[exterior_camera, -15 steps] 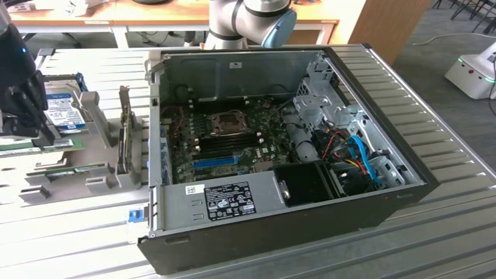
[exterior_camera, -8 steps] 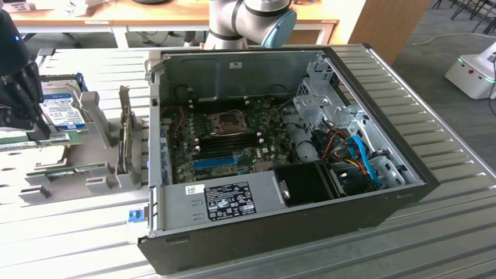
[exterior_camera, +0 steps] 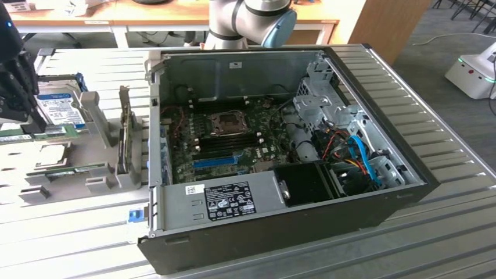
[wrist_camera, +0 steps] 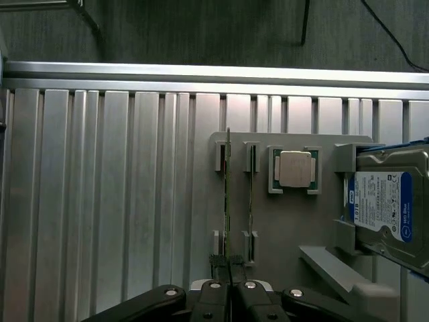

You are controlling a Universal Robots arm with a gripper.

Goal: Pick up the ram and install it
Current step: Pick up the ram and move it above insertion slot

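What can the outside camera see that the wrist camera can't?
Outside camera: the open computer case with its motherboard inside. Wrist camera: the gripper shut on the thin ram stick, seen edge-on, lifted out of its slot. Both: the hard drive, the grey holder and the ridged metal table.

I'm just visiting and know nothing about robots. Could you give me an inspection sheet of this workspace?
Surface: slatted metal table, carrying an open computer case and a grey parts holder.
Job's things: the ram is held in the gripper above the holder; motherboard lies exposed in the case.
Clutter: second memory stick, processor and hard drive in the holder.
End effector: shut on the middle of the ram.
Cables: blue and red cables inside the case.
Surroundings: wooden desks, a white machine on the floor.
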